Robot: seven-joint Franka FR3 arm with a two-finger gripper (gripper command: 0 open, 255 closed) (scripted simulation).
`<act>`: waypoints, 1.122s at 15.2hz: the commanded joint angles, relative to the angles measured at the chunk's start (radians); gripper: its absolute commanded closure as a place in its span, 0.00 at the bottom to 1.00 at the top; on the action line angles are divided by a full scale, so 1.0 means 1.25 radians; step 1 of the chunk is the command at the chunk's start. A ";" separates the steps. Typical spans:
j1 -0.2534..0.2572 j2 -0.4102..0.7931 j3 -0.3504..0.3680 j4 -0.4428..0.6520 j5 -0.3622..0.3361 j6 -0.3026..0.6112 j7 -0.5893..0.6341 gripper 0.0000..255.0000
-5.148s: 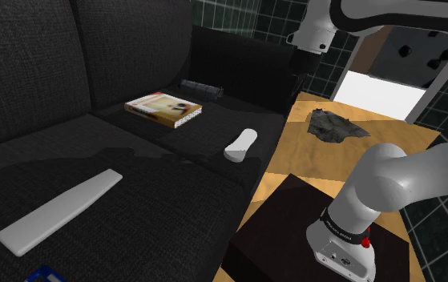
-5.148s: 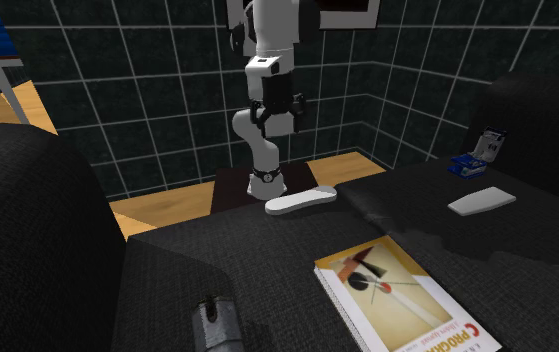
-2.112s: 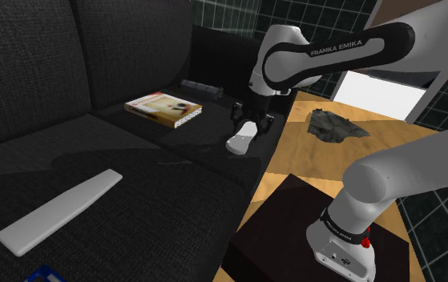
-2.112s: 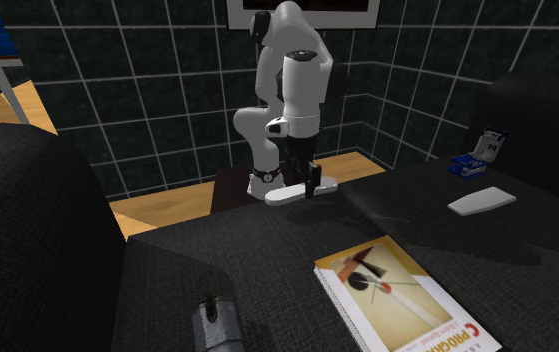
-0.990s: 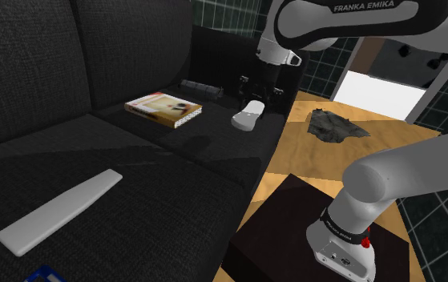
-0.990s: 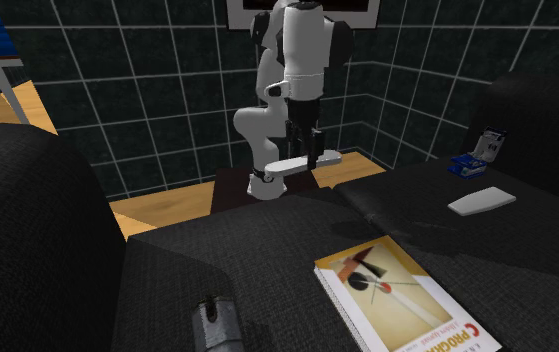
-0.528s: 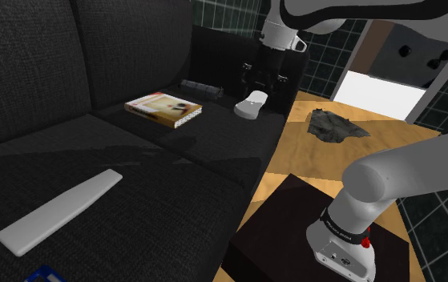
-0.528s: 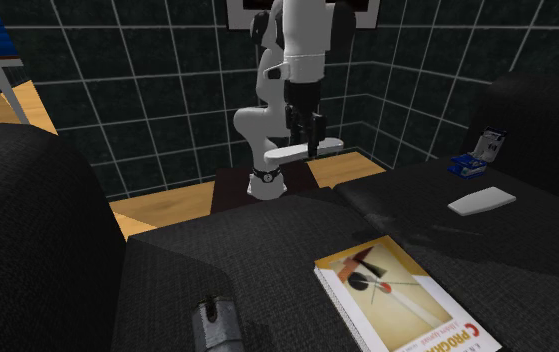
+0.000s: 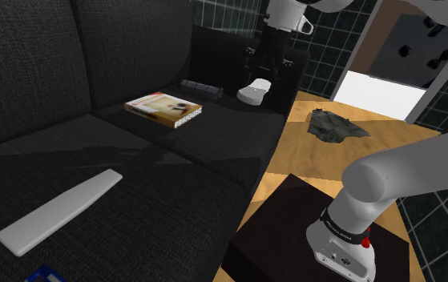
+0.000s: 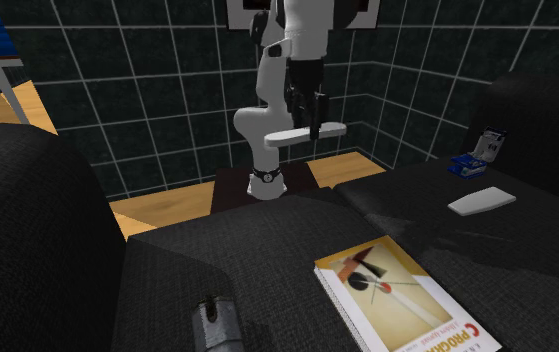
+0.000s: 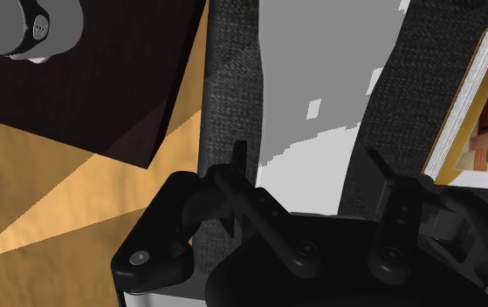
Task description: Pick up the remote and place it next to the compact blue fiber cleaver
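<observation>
Arm [image 10: 302, 35] is standing tall, gripper [image 10: 313, 128] pointing down over sofa [image 9: 134, 152]; fingers [image 11: 240, 170] are clasping white remote [image 10: 285, 135] betw. them, clear of cushions.

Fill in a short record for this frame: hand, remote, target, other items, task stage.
hand: shut on the remote, up in the air above the sofa
remote: white, clear of the seat, clasped between the fingers
target: blue cleaver, at the other end of the sofa from the hand
other items: long white slab near the cleaver; book lying flat
task stage: remote picked up, not yet placed
</observation>
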 commanded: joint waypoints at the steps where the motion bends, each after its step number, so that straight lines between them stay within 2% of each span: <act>1: -0.002 0.006 -0.003 0.024 -0.004 -0.019 0.001 1.00; 4: -0.005 0.014 -0.007 0.060 -0.008 -0.047 0.004 1.00; 10: 0.034 -0.027 0.074 0.059 0.043 -0.064 0.111 1.00; 17: 0.065 -0.037 0.183 0.098 0.099 -0.077 0.243 1.00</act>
